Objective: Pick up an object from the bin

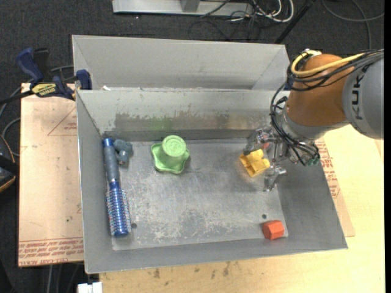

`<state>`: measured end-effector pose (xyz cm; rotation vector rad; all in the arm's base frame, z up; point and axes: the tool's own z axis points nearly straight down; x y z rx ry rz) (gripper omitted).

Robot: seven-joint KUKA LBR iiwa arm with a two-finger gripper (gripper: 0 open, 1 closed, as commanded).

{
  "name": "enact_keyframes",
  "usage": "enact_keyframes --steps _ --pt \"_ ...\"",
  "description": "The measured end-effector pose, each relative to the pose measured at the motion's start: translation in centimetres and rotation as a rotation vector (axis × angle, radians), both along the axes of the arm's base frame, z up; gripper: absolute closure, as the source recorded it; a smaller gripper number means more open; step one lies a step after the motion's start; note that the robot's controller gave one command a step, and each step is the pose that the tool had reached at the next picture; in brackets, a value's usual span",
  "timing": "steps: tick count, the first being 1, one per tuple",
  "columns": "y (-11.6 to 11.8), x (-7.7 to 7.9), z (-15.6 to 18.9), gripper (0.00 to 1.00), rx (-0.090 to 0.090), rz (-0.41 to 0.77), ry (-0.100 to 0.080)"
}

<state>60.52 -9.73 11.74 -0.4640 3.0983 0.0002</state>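
My gripper [272, 165] hangs low over the right part of the bin, near the back wall. A small yellow block [253, 162] lies tilted right against its left side, touching it or nearly so. A red-orange cube [274, 229] rests near the front right corner, well below the gripper. A green ribbed cup [170, 154] stands left of centre, some way to the left of the yellow block.
A blue hairbrush [115, 189] lies lengthwise along the left wall, with a small grey-blue piece [124, 150] by its handle end. The arm with its orange cover and cables comes in over the right rim. Bare floor stretches across the bin's middle and front.
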Motion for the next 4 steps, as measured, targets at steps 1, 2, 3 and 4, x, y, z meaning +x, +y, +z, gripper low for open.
enact_keyframes --steps 1,2,3,4 --pt "-4.0 1.2 -2.7 0.00 0.005 -0.374 -0.012" --pt "-0.1 -2.1 -4.2 0.00 0.000 -0.472 -0.007" --pt "-0.1 -2.1 -4.1 1.00 0.000 -0.472 -0.005" --pt "-1.1 -1.9 12.0 1.00 0.002 -0.487 -0.004"
